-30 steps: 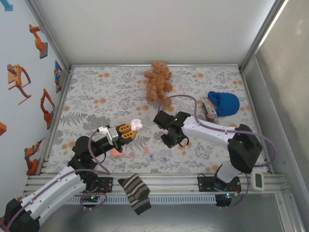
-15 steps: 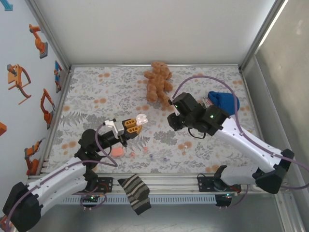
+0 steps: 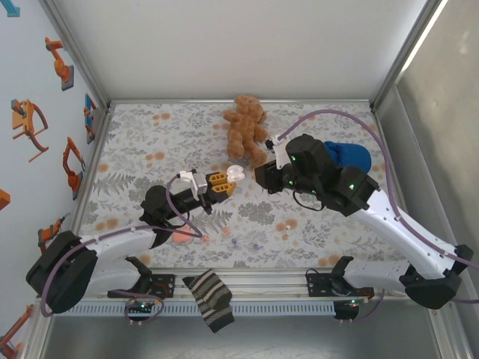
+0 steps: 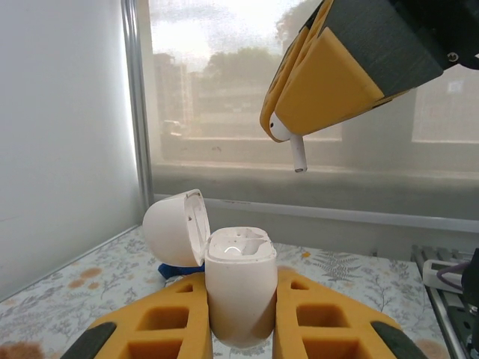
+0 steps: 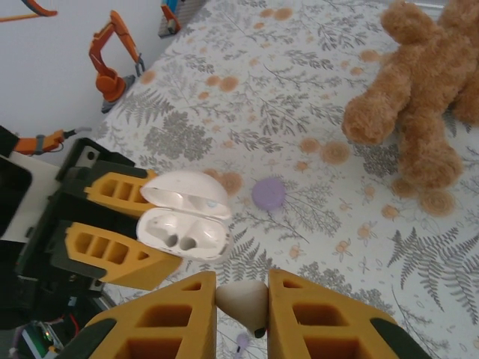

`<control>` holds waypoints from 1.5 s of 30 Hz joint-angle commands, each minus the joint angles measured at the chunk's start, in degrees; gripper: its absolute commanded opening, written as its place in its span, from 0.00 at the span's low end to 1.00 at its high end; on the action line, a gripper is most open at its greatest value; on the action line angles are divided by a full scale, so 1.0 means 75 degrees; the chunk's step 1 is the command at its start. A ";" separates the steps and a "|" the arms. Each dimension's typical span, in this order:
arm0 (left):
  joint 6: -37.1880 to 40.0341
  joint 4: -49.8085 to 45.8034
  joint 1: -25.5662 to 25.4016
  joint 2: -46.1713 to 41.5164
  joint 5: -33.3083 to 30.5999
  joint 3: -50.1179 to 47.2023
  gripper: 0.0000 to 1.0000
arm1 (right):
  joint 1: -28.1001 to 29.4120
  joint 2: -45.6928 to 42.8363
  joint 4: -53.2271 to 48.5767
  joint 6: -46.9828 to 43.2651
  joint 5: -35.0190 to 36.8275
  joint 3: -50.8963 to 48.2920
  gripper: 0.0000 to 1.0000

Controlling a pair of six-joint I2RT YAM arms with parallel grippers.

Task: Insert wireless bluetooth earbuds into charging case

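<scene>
A white charging case (image 4: 239, 288) with its lid (image 4: 176, 228) flipped open stands upright between the orange fingers of my left gripper (image 4: 239, 310), which is shut on it. Both of its sockets look empty from the right wrist (image 5: 183, 233). My right gripper (image 5: 243, 299) is shut on a white earbud (image 5: 245, 298). In the left wrist view that earbud (image 4: 288, 136) hangs stem-down from the right gripper's fingers (image 4: 337, 82), above the case and slightly to its right. From above, the left gripper (image 3: 227, 180) and the right gripper (image 3: 260, 177) face each other over mid-table, the case (image 3: 235, 172) between them.
A brown teddy bear (image 3: 245, 126) lies at the back. A blue object (image 3: 348, 159) sits at the right. A purple disc (image 5: 268, 193) lies under the grippers. A small pink item (image 3: 182, 236) and tiny bits (image 3: 226, 232) lie near the front. A striped sock (image 3: 209, 299) hangs over the front rail.
My left gripper has carried the open case right and farther back. My right gripper has risen from the table and swung back to face the case.
</scene>
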 commanded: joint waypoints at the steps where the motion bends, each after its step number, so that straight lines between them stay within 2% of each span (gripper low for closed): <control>1: -0.0400 0.1373 -0.0056 0.0423 0.0363 0.0391 0.08 | 0.0051 -0.0055 0.0621 0.0046 -0.0357 0.0261 0.20; 6: -0.0471 0.1460 -0.0096 0.0895 0.0582 0.0740 0.07 | 0.0116 0.0089 0.0908 0.0008 -0.0403 0.0371 0.20; 20: -0.0459 0.1454 -0.0159 0.1097 0.0630 0.0991 0.06 | 0.0554 0.0646 0.1118 -0.0329 0.0196 0.0593 0.19; 31: -0.0495 0.1455 -0.0197 0.1136 0.0630 0.1045 0.06 | 0.0692 0.0602 0.0723 -0.0550 0.0866 0.0512 0.19; 45: -0.0471 0.1454 -0.0220 0.1067 0.0590 0.0992 0.06 | 0.0831 0.0743 0.0265 -0.0727 0.1198 0.0569 0.19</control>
